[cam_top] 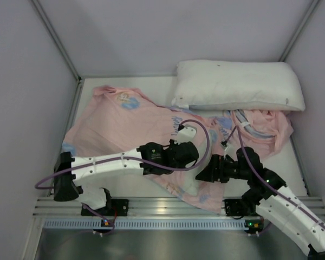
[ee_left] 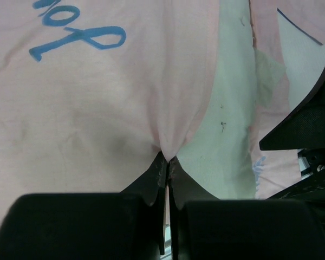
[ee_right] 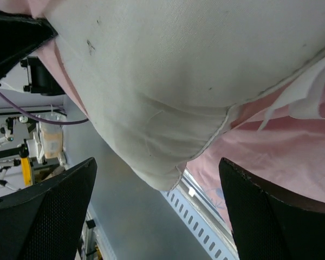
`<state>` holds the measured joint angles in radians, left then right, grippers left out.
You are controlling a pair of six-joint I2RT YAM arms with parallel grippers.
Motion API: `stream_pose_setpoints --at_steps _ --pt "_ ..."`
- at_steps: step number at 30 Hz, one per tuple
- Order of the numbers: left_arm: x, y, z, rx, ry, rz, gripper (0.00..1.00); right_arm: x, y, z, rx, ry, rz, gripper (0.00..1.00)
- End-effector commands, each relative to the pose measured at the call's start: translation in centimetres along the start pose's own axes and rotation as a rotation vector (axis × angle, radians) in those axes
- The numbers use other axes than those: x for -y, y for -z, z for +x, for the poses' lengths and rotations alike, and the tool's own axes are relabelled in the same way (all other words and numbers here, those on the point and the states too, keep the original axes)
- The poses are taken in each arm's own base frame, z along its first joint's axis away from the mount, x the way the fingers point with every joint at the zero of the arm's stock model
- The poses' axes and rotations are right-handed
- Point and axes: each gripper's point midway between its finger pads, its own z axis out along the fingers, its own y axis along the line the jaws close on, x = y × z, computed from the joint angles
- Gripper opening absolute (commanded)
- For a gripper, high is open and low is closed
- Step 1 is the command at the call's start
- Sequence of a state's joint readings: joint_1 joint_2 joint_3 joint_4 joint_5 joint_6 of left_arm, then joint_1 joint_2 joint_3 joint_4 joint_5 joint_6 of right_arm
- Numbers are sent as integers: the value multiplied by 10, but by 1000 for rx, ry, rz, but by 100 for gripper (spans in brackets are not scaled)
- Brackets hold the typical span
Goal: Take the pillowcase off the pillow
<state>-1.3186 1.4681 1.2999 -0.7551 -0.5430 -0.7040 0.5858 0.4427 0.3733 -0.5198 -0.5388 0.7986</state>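
Note:
The pillowcase (cam_top: pixel 124 127) lies spread pink side up across the table, with blue print showing in places. The pillow is mostly hidden inside it; a white speckled corner pokes out at the near edge (cam_top: pixel 190 185). My left gripper (cam_top: pixel 190 156) is shut on the pink edge of the case beside the bare pillow (ee_left: pixel 227 124), as the left wrist view shows (ee_left: pixel 167 158). My right gripper (cam_top: pixel 203 174) is open. In the right wrist view (ee_right: pixel 157 162) its fingers (ee_right: pixel 49 211) straddle the pillow's corner (ee_right: pixel 168 97) without touching it. Pink case fabric (ee_right: pixel 292 146) hangs to the right.
Another white pillow (cam_top: pixel 238 84) lies at the back right, partly over the case. Grey walls (cam_top: pixel 27 81) close in the left, back and right. A slotted metal rail (cam_top: pixel 162 207) runs along the near edge between the arm bases.

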Motion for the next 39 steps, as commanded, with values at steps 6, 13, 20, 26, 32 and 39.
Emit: stream_pose_setpoints --at_steps 6,13,20,26,32,39 --pt "16 19 -50 121 71 99 0 -4 -35 15 -23 15 -40 89" --pt "13 15 -37 91 77 94 0 -28 -48 5 46 27 -62 87" --pt "8 23 -29 84 118 123 0 -35 -51 -7 109 21 -70 75" --pt "5 28 -23 79 135 148 0 -40 -62 -20 174 8 -99 4" --pt "-30 25 -3 97 178 54 0 -66 -37 -45 288 62 -145 0" --pt "-148 3 40 5 415 -256 0 -137 52 -68 411 231 -302 0"
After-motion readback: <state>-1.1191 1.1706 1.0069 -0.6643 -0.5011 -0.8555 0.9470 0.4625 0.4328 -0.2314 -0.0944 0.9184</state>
